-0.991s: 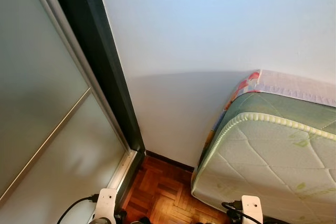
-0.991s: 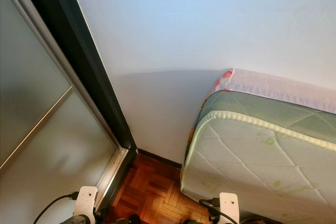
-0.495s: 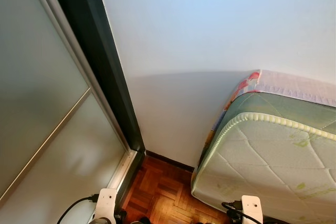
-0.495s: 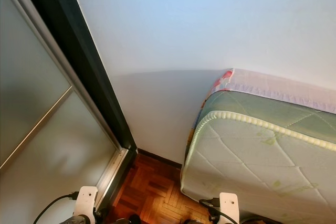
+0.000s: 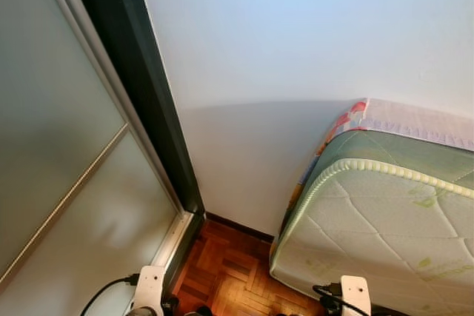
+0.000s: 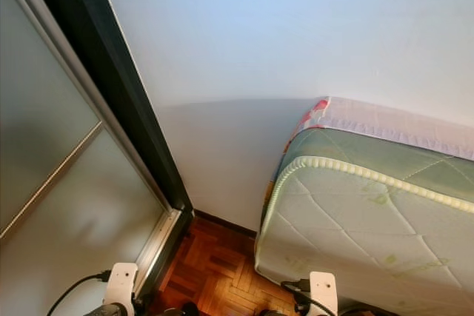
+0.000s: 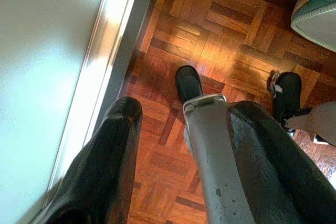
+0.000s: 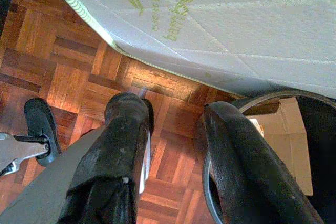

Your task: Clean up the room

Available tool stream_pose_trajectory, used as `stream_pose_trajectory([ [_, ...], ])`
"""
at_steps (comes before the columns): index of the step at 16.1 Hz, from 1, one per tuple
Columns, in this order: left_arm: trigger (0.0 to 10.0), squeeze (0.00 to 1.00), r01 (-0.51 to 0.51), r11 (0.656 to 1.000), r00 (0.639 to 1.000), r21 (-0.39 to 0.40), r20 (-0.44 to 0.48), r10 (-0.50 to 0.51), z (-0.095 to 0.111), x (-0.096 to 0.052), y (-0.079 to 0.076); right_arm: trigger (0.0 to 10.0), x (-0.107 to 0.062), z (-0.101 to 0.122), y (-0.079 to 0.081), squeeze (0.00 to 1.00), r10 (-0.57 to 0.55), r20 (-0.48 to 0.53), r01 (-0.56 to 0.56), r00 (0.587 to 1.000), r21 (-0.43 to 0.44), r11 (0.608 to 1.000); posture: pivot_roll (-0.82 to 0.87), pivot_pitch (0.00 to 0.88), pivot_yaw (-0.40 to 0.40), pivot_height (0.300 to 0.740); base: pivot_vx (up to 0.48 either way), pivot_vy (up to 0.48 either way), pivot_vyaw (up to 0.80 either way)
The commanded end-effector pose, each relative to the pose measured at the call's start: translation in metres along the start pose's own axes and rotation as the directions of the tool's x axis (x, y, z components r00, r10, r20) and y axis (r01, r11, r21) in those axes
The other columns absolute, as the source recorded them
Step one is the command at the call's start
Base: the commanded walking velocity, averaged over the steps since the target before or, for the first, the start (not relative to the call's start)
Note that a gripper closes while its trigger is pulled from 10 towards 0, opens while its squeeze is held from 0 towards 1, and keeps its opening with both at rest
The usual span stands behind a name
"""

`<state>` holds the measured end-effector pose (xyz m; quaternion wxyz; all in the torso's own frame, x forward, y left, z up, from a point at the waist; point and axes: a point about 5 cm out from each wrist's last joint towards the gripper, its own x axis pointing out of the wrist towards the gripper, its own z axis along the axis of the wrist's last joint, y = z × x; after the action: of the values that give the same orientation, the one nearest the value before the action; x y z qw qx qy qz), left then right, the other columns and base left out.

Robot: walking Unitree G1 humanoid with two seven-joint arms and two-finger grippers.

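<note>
Left gripper (image 7: 181,129): my left arm hangs low at 7 o'clock; fingers spread apart, nothing between them, pointing down at the floor beside the door track.
Right gripper (image 8: 170,129): my right arm hangs low at 5 o'clock; fingers likewise parted and holding nothing, over the floor just off the mattress edge.
Feet (image 7: 189,82): I see two black feet on the floor below the grippers.
Dark round rim (image 8: 273,100): just beside my right gripper, brown cardboard (image 8: 286,145) within it; I cannot tell what the container is.
Parquet floor (image 5: 226,271): reddish wood blocks, 6 o'clock, between door and mattress.
Mattress (image 5: 385,227): 4 o'clock, pale quilted face with green leaf print and green piping, tilted against the wall.
Sliding door (image 5: 59,153): 9 o'clock, frosted panels, dark frame (image 5: 141,86), pale bottom track.
Wall (image 5: 296,42): 12 o'clock, plain white, dark skirting at its foot.
</note>
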<state>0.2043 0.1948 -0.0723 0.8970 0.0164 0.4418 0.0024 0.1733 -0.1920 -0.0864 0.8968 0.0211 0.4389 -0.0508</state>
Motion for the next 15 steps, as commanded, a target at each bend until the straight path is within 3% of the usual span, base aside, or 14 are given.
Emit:
stream_pose_trajectory([
  [1,10.0,0.0,0.041,0.998,0.999,0.05,0.002,-0.041,0.0328,0.0068,-0.0194,10.0,0.0064,0.0354,-0.0226,0.0,0.025,-0.024,-0.025,0.999,0.011,1.0,-0.08,0.0,-0.017,0.74,0.0,0.0,0.0],
  [10,10.0,0.0,0.014,0.997,1.0,0.071,-0.02,-0.012,0.0319,0.0068,-0.0164,10.0,0.0066,0.0365,-0.0228,0.0,0.031,-0.026,-0.03,0.999,0.028,0.999,-0.07,0.0,-0.014,0.74,0.0,0.0,0.0],
  [15,10.0,0.0,0.002,0.999,1.0,0.037,-0.019,-0.001,0.0311,0.0067,-0.0154,10.0,0.0066,0.0359,-0.0216,0.0,0.039,-0.031,-0.038,0.999,0.029,0.999,-0.07,0.0,-0.012,0.74,0.0,0.0,0.0],
])
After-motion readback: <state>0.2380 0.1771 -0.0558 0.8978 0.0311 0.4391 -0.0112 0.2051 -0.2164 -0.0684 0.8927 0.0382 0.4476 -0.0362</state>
